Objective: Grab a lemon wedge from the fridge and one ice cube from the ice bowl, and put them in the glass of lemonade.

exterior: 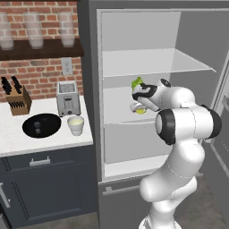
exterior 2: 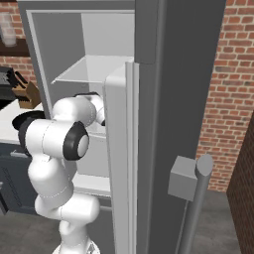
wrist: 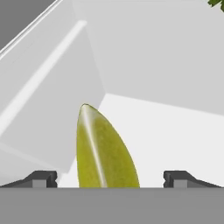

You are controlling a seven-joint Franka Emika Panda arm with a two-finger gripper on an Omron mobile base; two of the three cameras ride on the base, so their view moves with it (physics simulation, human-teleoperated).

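Gripper (wrist: 109, 179) jaws are seen spread wide in the hand view, one dark fingertip (wrist: 41, 178) at the lower left and the other at the lower right, with nothing clamped between them. Between the two tips, somewhat nearer the left one, the lemon wedge (wrist: 103, 151) is seen close up as a yellow-green pointed sliver standing on the white shelf floor; no contact with either fingertip is visible. Beyond it, the white inner walls of the fridge (wrist: 144, 52) are seen meeting at a corner, and a scrap of a green leafy item (wrist: 218, 3) is noted at the top right edge. In the left base view the arm (exterior: 188, 123) is observed reaching into the open fridge (exterior: 89, 89) at the middle shelf (exterior: 117, 117), with the hand just above a small yellow-green spot that is taken to be the wedge (exterior: 140, 110); the green leafy item (exterior: 137, 82) is seen just above the hand. Whether the hand touches the shelf cannot be told. Left of the fridge, on the white counter (exterior: 9, 136), the glass of lemonade (exterior: 75, 125) is recorded standing just beside the ice bowl (exterior: 41, 125), with a toaster (exterior: 67, 98) behind them and a knife block (exterior: 17, 100) further left. In the right base view the open fridge door (exterior 2: 163, 124) is seen hiding the hand.
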